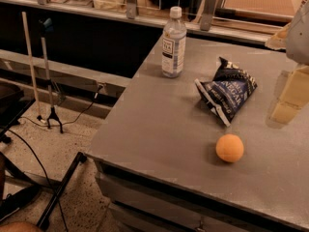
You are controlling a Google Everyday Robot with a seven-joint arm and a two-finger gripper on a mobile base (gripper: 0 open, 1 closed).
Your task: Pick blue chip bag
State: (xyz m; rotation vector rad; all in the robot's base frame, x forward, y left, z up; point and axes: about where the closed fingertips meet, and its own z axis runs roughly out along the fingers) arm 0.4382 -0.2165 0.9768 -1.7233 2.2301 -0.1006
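Bag (226,92): dark blue foil with white lettering, crumpled, lying flat on the grey table (159,129), right of the table's middle. Its white-edged seam runs along the lower left side and points toward the near edge. Nothing touches it.

Bottle (174,42): clear plastic, white cap, labelled, standing upright to the rear left of the bag, near the table's far left corner. It is apart from the bag.

Ball (230,148): orange, resting on the table in front of the bag, nearer the front edge, with a clear gap between the two.

Gripper (288,105): pale yellow, at the right edge of the view, to the right of the bag and about level with it. It is apart from the bag and holds nothing that can be seen. It is released. A white part of the arm (299,33) shows above it.

Surroundings: a speckled floor (72,187) lies left of the table, with a thin stand (48,81) and dark cables (29,158) on it.
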